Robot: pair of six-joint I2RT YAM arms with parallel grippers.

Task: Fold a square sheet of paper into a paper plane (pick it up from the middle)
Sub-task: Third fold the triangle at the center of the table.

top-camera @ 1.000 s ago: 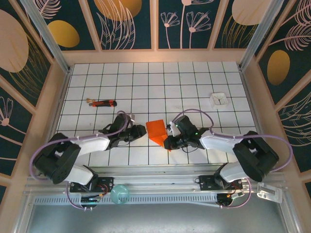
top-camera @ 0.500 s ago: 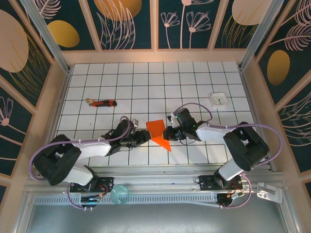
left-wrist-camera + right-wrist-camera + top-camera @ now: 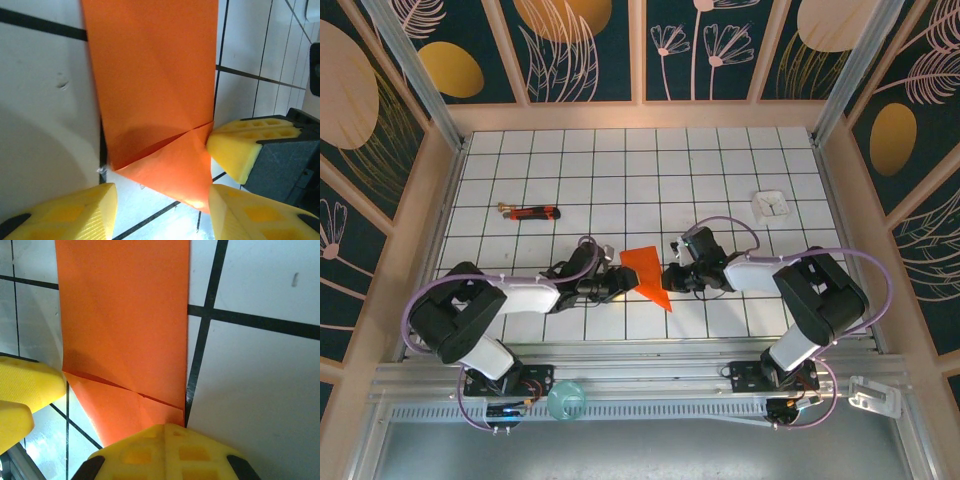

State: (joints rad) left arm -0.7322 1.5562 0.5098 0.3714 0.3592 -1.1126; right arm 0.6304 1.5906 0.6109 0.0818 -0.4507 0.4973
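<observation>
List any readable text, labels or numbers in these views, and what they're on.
None readable.
The orange paper is plain.
The white square object carries a dark mark, too small to read.
The red-and-black tool shows no legible print.

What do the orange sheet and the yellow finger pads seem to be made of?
The orange sheet looks like thin paper with a matte finish: it keeps sharp creases and lies flat in folded layers. The yellow finger pads look like soft foam or rubber, matte, with moulded square dimples. Their look does not settle which of the two it is.
</observation>
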